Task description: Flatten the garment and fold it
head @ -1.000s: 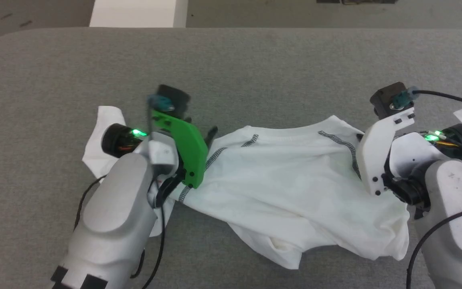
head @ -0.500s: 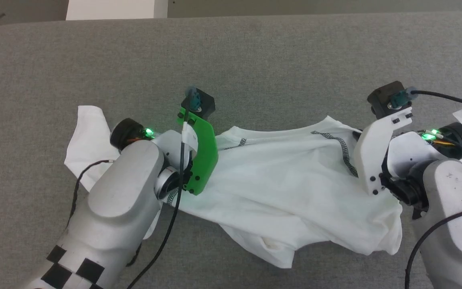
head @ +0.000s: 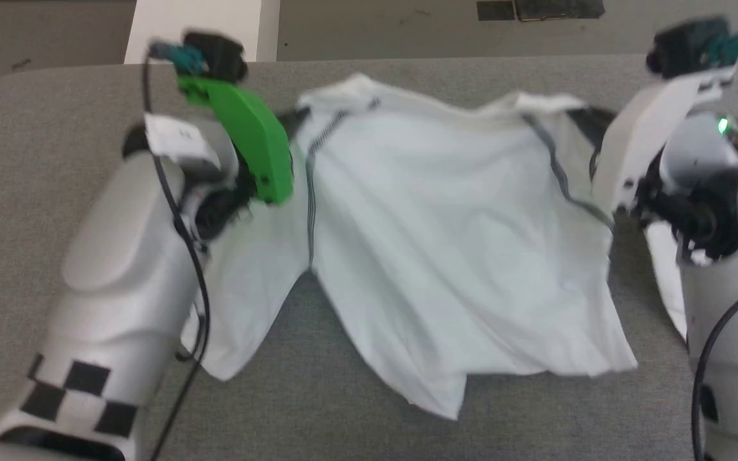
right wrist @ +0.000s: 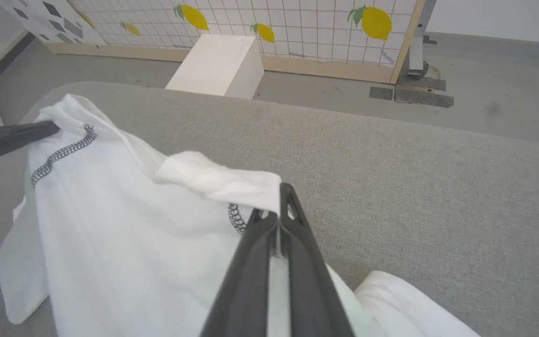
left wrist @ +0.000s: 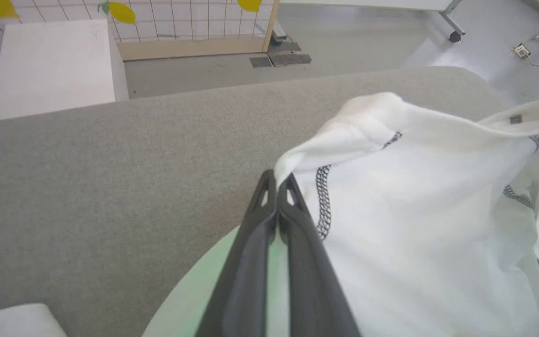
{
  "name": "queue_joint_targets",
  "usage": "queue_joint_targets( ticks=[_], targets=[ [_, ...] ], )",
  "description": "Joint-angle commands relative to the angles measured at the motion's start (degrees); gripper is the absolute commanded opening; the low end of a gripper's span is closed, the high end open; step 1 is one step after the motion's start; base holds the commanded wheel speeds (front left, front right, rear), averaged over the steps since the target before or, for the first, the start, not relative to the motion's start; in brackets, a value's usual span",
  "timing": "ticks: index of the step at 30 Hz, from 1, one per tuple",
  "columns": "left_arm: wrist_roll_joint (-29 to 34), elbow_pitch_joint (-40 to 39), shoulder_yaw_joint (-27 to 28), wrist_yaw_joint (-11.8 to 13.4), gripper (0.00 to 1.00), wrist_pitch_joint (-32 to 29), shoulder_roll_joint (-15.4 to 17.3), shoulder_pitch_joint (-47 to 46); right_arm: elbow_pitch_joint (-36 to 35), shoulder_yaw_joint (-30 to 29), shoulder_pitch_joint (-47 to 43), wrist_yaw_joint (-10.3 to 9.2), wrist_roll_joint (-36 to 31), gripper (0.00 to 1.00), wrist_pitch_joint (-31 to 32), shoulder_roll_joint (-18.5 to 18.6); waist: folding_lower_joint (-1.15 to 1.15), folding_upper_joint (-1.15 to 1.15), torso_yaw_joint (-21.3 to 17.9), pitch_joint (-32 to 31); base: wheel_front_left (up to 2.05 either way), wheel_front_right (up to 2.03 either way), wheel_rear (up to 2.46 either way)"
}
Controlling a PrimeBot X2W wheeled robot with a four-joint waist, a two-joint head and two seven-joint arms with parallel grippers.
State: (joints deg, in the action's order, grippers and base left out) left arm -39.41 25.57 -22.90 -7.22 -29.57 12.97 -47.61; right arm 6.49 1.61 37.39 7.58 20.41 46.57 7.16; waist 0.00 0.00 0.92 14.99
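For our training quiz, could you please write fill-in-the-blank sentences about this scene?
The left pincer and the right pincer are both ____ on the white long-sleeved fabric shirt with grey zigzag stitching.
The flat cloth-covered table beneath it is ____.
The rigid rectangular box on the floor beyond is ____.
Missing words: shut, grey, white.

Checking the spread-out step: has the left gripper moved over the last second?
Yes. The left gripper, shut on the white long-sleeved fabric shirt, moved away from the robot, toward the grey table's far edge.

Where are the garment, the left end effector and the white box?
garment (head: 446, 256), head view, its middle
left end effector (left wrist: 278, 186), left wrist view, between fingertips
white box (left wrist: 49, 65), left wrist view, top face
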Motion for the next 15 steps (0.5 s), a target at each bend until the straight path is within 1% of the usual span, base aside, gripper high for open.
queue_joint_targets(
  ticks=[1, 4, 5, 10, 12, 15],
  targets=[
    [0.2, -0.4, 0.4, 0.1, 0.0, 0.8, 0.9, -3.4, 0.0, -0.4, 3.5, -0.09, 0.7, 0.0, 0.8, 0.0, 0.0, 0.0, -0.2, 0.2, 0.0, 0.0, 0.0],
    [2.2, -0.3, 0.5, 0.0, 0.0, 1.6, 2.5, -9.3, 1.3, -1.3, 10.5, -0.09, 1.0, 0.0, 2.0, -0.3, 0.0, 0.0, -0.5, 1.1, 0.0, 0.0, 0.0],
    [2.3, -0.3, 0.8, 0.0, 0.0, 1.9, 2.4, -11.0, 1.9, -1.7, 12.6, -0.09, 1.0, 0.0, 2.1, -0.6, 0.0, 0.0, -0.6, 1.4, 0.0, 0.0, 0.0],
    [7.3, 1.4, 0.1, 0.2, 0.0, 4.5, 4.6, -21.2, 7.4, -2.2, 24.3, -0.09, -1.8, 0.0, 2.5, -1.5, 0.0, 0.0, -1.2, 3.6, 0.0, 0.0, 0.0],
    [9.4, 2.4, 0.1, 0.8, 0.0, 6.5, 5.2, -25.1, 9.8, -2.6, 28.6, -0.09, -3.2, 0.0, 1.7, -1.9, 0.0, 0.0, -1.5, 4.5, 0.0, 0.0, 0.0],
    [12.7, 4.3, -0.2, 1.2, 0.0, 10.2, 6.1, -30.9, 13.3, -4.0, 35.2, -0.09, -5.6, 0.0, -1.3, -2.9, 0.0, 0.0, -1.9, 5.9, 0.0, 0.0, 0.0]
  ],
)
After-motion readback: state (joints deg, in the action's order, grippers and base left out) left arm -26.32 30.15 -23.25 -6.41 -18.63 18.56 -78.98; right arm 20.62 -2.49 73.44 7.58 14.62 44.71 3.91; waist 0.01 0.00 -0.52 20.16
